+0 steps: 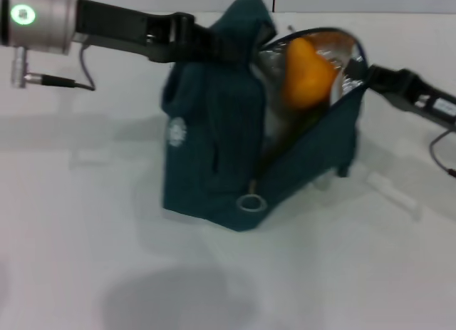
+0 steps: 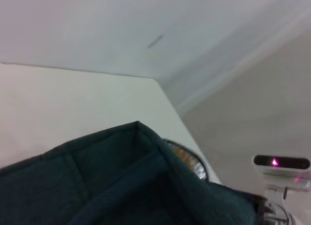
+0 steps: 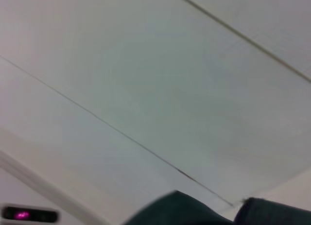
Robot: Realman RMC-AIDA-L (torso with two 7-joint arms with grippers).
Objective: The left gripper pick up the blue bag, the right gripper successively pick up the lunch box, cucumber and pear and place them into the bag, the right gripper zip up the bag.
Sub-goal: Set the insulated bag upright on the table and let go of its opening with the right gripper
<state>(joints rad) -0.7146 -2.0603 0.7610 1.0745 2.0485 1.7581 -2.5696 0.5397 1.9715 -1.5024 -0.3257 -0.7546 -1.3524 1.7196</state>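
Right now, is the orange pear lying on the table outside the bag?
No, the pear sits inside the open blue bag, against its silver lining, in the head view.

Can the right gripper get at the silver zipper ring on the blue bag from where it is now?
Probably yes. The zipper ring hangs exposed at the blue bag's front lower corner, nothing covering it. The right gripper sits at the open rim near the pear, so it must come down. The left gripper holds the bag's top.
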